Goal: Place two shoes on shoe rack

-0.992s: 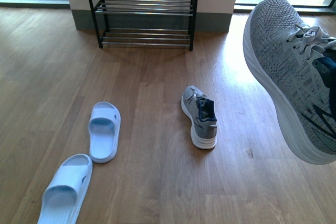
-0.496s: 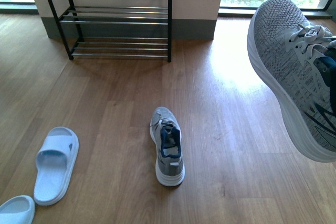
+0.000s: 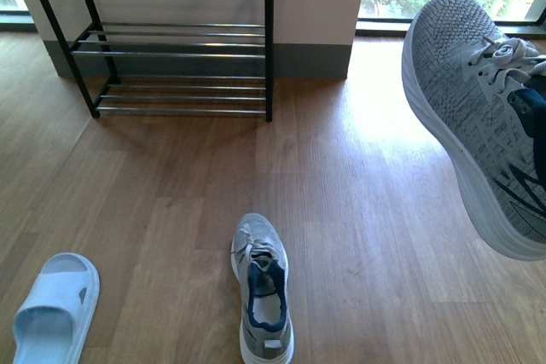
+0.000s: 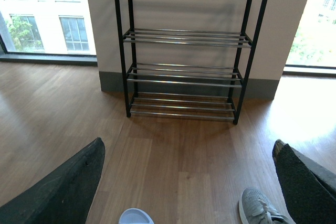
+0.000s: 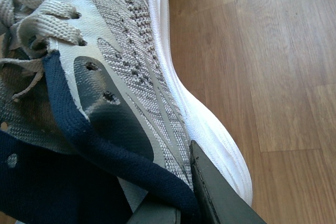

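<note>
Grey sneaker [image 3: 469, 108], frame right, is clenched by the right gripper [image 5: 184, 203]; the left gripper [image 4: 184, 187] is spread empty. Sole-down placement on the upper-left shoe rack [image 3: 268, 40] is advised.

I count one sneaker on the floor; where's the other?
Front view, far right: the other sneaker hangs in the right gripper, right of the floor sneaker.

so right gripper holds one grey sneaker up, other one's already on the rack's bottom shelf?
No. Front view: the other grey sneaker lies on the wood floor short of the shoe rack, not on its bottom shelf. The right gripper does hold the lifted sneaker up.
</note>
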Motion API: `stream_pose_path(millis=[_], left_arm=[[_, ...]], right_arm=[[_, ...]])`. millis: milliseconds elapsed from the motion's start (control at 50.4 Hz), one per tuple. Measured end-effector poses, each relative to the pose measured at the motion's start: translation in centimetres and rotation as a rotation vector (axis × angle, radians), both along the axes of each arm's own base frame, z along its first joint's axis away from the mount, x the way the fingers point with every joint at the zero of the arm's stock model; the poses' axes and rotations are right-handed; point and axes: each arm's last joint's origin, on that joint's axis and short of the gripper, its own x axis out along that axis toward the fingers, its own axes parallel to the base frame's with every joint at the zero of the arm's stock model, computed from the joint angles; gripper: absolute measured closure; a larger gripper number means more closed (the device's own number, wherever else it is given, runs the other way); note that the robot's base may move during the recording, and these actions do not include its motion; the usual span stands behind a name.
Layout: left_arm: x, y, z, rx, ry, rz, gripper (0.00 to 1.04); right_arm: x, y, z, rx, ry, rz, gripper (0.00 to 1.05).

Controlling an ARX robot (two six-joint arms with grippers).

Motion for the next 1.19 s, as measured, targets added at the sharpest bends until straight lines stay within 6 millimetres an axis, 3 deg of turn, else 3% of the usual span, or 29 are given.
stream_pose_path(millis=[238, 318, 377, 496, 595, 873, 1052, 1191], left_arm=[[0.0, 0.0, 0.0, -0.001, 0.002, 0.006, 0.09], [0.4, -0.1, -0.1, -0.078, 0.180, 0.184, 0.09], [2.1, -0.1, 0.1, -0.108, 0.269, 0.294, 0.09], [6.8, -0.3, -0.2, -0.117, 0.377, 0.182, 0.09], [10.5, -0.3, -1.7, -0.088, 0.457, 0.116, 0.09], [19.5, -2.1, -9.3, -0.044, 0.803, -0.131, 0.09], [23.2, -3.6, -12.4, -0.019, 0.902, -0.151, 0.09], [26.0, -6.3, -14.1, 0.013, 0.961, -0.187, 0.09]], right_arm=[[0.0, 0.0, 0.0, 0.001, 0.000, 0.002, 1.04], [0.0, 0.0, 0.0, 0.001, 0.000, 0.002, 1.04], [0.0, 0.0, 0.0, 0.001, 0.000, 0.002, 1.04], [0.0, 0.0, 0.0, 0.001, -0.001, 0.003, 1.04], [0.0, 0.0, 0.0, 0.001, 0.000, 0.002, 1.04], [0.0, 0.0, 0.0, 0.001, 0.000, 0.003, 1.04], [0.0, 0.0, 0.0, 0.001, 0.000, 0.002, 1.04], [0.0, 0.0, 0.0, 0.001, 0.000, 0.002, 1.04]])
